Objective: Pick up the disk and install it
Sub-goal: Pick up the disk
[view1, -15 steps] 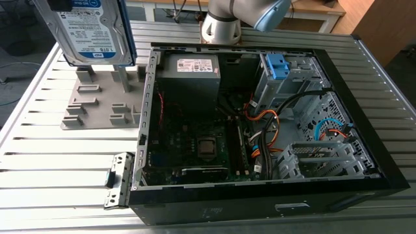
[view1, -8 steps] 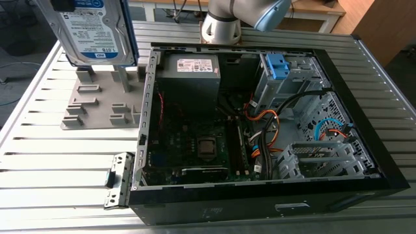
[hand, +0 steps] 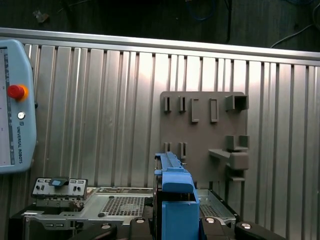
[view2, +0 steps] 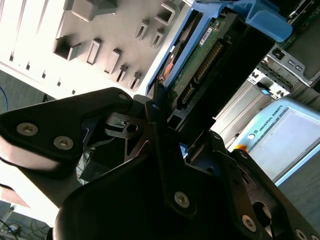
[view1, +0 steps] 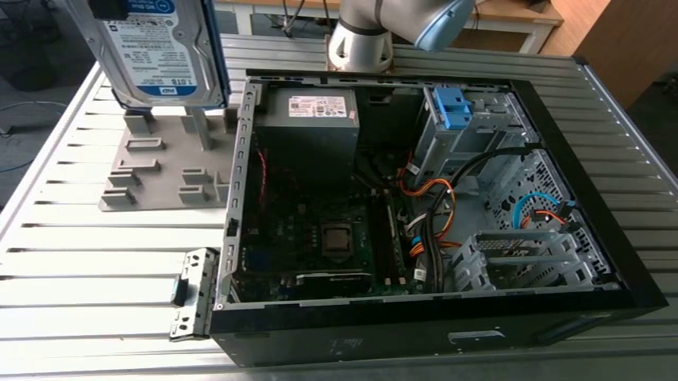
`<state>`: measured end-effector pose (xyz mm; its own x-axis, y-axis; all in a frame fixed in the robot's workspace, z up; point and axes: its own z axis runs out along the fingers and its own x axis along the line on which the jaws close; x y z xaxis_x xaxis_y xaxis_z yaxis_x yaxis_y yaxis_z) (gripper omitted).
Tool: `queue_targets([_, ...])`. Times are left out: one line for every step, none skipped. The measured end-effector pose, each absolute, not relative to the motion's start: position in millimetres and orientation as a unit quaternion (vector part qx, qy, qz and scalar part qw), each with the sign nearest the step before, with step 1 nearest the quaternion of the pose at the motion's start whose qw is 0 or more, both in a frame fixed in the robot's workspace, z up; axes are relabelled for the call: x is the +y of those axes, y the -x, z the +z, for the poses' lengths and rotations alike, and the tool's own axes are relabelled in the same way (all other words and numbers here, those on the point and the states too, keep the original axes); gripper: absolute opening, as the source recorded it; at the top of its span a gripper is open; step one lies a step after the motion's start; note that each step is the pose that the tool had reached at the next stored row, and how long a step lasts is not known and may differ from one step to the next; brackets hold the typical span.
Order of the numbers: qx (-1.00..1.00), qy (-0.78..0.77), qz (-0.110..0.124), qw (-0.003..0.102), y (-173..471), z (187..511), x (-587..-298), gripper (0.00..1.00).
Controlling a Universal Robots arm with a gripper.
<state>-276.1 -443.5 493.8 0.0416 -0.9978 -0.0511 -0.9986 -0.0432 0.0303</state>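
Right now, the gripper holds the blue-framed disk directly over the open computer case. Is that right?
Not quite. The gripper does hold the blue-framed disk, but over the grey fixture plate, which lies to the exterior view's left of the open computer case, not over the case itself. The exterior view shows this.

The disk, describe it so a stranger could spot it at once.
Beside the open computer case, on the exterior view's left, lies a grey plate. Upright above it is the disk: silver, blue-edged, white-and-blue label, unlike the bare blue bracket in the case.
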Motion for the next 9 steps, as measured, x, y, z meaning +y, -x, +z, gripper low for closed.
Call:
queue_targets([0.692, 0.722, 0.029, 0.007, 275.4, 493.8, -443.5, 0.36])
queue_targets([0.692, 0.722, 0.029, 0.007, 274.6, 493.8, -443.6, 0.36])
queue_targets([0.692, 0.722, 0.029, 0.007, 273.7, 493.8, -443.6, 0.36])
queue_targets([0.692, 0.722, 0.029, 0.007, 273.0, 493.7, -443.6, 0.36])
queue_targets([0.692, 0.722, 0.029, 0.007, 272.1, 493.7, -443.7, 0.36])
queue_targets([0.692, 0.722, 0.029, 0.007, 271.2, 493.7, -443.7, 0.36])
queue_targets([0.692, 0.722, 0.029, 0.007, 270.2, 493.7, -443.7, 0.36])
queue_targets([0.692, 0.722, 0.029, 0.007, 269.3, 493.7, -443.8, 0.36])
queue_targets([0.692, 0.722, 0.029, 0.007, 268.5, 493.7, -443.8, 0.36])
